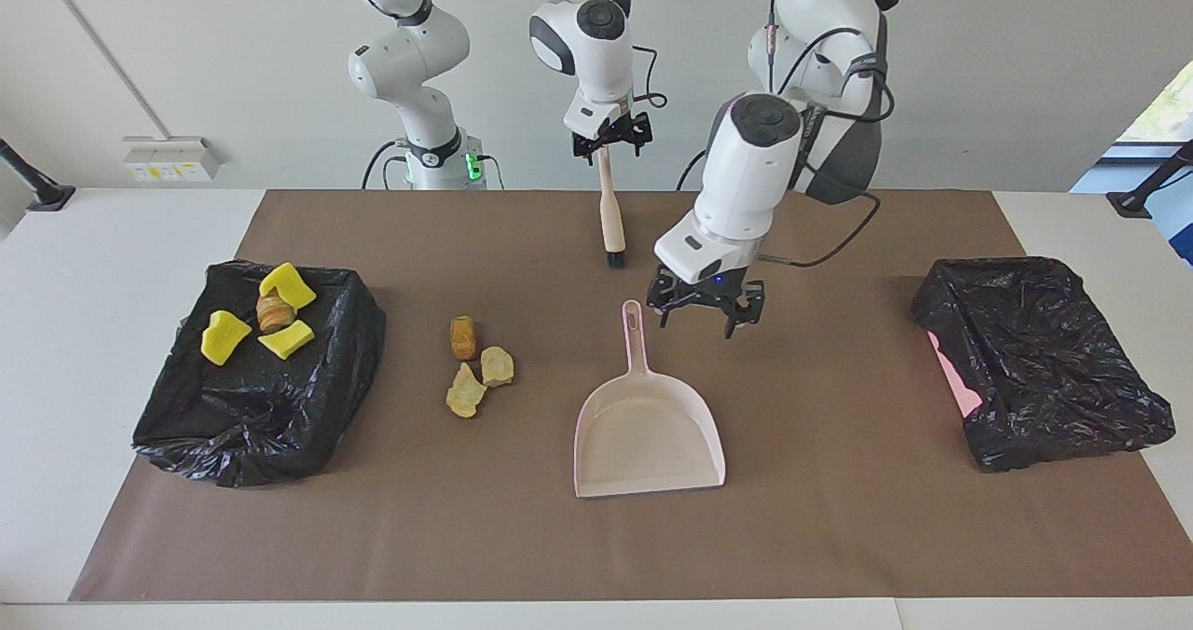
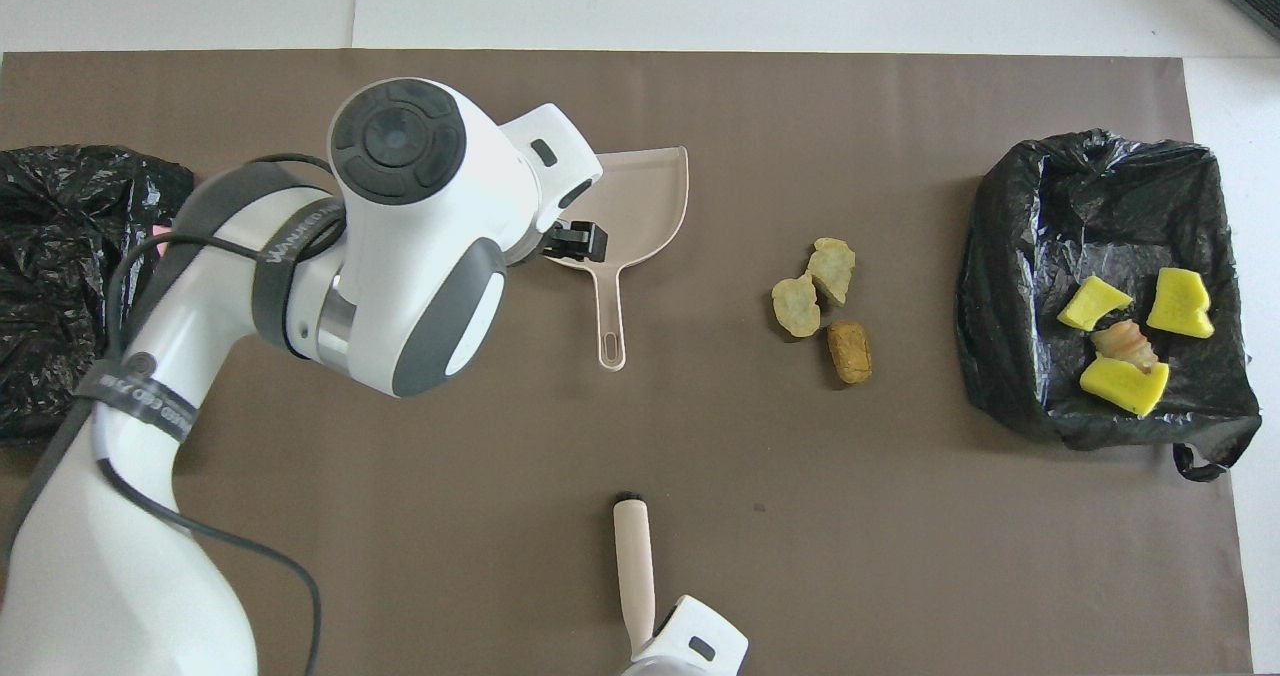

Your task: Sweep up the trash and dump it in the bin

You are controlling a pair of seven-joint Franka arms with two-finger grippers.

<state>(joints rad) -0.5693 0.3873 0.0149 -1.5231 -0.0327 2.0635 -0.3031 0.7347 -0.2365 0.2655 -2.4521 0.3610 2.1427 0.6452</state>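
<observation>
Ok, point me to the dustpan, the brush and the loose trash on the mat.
dustpan [image 1: 650, 430]: facing view, middle of the pale pink pan.
brush [image 1: 612, 220]: facing view, beige handle above the black bristles.
loose trash [image 1: 463, 336]: facing view, orange-brown piece nearest the robots.
</observation>
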